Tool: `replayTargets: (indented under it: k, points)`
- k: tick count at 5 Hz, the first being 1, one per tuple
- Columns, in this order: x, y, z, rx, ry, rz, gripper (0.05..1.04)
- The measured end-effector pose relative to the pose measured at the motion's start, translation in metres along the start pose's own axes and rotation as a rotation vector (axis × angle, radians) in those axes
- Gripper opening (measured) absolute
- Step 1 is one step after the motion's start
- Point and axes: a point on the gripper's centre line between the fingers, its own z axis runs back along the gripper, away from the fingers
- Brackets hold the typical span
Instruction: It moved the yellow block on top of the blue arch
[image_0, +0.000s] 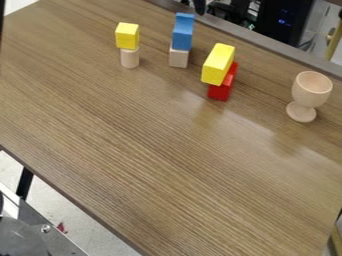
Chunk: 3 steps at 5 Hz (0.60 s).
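Yellow wooden cube (127, 36) perched on pale wooden cylinder (129, 58), yellow wooden oblong (217, 64) on red wooden block (220, 93): wrong one might be grabbed, tbh. Blue wooden arch (182, 38), propped on pale wooden base (178, 58), could be toppled by off-centre drop. Black gripper (193, 6): open.

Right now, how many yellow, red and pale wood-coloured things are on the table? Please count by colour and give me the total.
Yellow: 2 (short block, long block)
Red: 1 (red block)
Pale wood: 3 (cylinder, small block, cup)
Total: 6
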Motion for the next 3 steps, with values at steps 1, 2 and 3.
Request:
replayTargets:
  k: [1, 2, 3]
  points:
    - [0.002, 0.004, -0.017, 0.013, 0.044, 0.012, 1.000]
    - [-0.002, 0.013, -0.036, 0.060, 0.038, 0.001, 1.000]
    - [-0.011, 0.010, -0.033, 0.090, 0.008, -0.079, 1.000]
